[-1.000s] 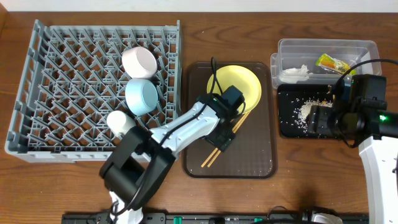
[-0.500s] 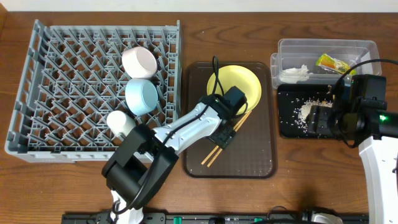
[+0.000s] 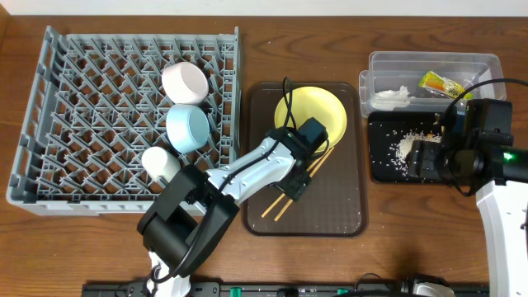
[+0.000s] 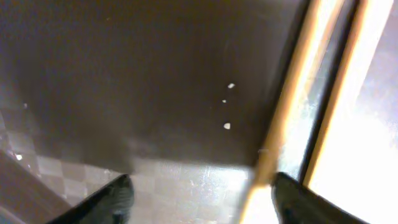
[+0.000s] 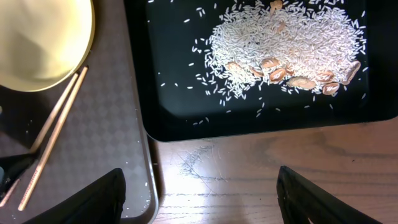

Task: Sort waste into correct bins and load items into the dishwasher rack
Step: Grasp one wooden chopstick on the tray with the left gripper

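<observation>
Two wooden chopsticks [image 3: 285, 198] lie on the dark brown tray [image 3: 330, 210], their upper ends by the yellow plate [image 3: 318, 111]. My left gripper [image 3: 298, 185] is low over them and open. In the left wrist view one chopstick [image 4: 292, 93] runs between the jaws [image 4: 202, 199] close to the right finger, and the other [image 4: 348, 93] lies outside it. The grey rack [image 3: 91, 99] holds the white bowl [image 3: 186, 80], blue bowl [image 3: 188, 125] and white cup [image 3: 159, 162]. My right gripper [image 3: 422, 158] is open and empty over the black tray [image 3: 379, 169] of rice [image 5: 286, 37].
The clear tub [image 3: 412, 64] at the back right holds the white tissue [image 3: 392, 96] and the yellow-green wrapper [image 3: 441, 82]. In the right wrist view the open jaws [image 5: 202, 199] hang over bare wood between the brown tray [image 5: 118, 118] and the black tray [image 5: 186, 127].
My left gripper has closed slightly over the chopsticks, and their lower ends have spread a little apart. The right arm has not moved.
</observation>
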Available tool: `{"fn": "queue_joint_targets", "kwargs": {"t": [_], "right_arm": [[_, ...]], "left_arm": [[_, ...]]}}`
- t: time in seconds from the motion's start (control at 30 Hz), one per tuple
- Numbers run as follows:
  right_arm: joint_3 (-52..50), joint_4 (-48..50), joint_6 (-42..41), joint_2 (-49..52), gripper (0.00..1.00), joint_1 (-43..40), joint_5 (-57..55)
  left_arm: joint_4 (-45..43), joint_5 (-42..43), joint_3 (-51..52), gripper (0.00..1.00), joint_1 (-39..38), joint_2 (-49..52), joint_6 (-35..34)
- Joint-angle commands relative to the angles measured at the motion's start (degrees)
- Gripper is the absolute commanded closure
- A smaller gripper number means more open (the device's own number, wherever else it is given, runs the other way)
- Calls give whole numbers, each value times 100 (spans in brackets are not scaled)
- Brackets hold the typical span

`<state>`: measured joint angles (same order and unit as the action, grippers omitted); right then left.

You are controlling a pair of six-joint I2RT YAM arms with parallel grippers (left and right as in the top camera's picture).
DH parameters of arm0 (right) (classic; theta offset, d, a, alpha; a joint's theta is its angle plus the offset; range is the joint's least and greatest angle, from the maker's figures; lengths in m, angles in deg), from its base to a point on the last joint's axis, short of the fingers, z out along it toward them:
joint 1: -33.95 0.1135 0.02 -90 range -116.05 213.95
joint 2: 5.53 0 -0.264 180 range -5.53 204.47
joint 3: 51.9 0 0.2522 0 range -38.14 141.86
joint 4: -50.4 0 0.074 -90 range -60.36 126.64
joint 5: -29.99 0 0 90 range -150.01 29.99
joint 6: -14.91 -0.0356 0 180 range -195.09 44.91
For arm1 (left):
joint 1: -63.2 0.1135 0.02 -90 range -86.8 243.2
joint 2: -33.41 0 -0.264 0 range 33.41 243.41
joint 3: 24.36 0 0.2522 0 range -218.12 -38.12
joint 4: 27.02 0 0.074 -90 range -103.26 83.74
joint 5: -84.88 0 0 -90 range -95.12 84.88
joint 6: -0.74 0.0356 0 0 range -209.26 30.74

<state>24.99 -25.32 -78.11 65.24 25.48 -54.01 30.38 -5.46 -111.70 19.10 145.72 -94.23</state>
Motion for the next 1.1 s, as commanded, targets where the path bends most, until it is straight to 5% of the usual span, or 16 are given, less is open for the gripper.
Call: {"fn": "queue_joint_targets", "kwargs": {"t": [0.0, 0.53, 1.07], "right_arm": [[59, -20, -33, -52, 24, -13, 26], [59, -26, -33, -52, 24, -13, 26], [59, -44, -33, -52, 24, -13, 26]], "left_arm": [[37, -11, 61, 40, -4, 118, -11], [164, 459, 136, 93, -13, 203, -4], [1550, 461, -173, 94, -13, -1419, 131]]}}
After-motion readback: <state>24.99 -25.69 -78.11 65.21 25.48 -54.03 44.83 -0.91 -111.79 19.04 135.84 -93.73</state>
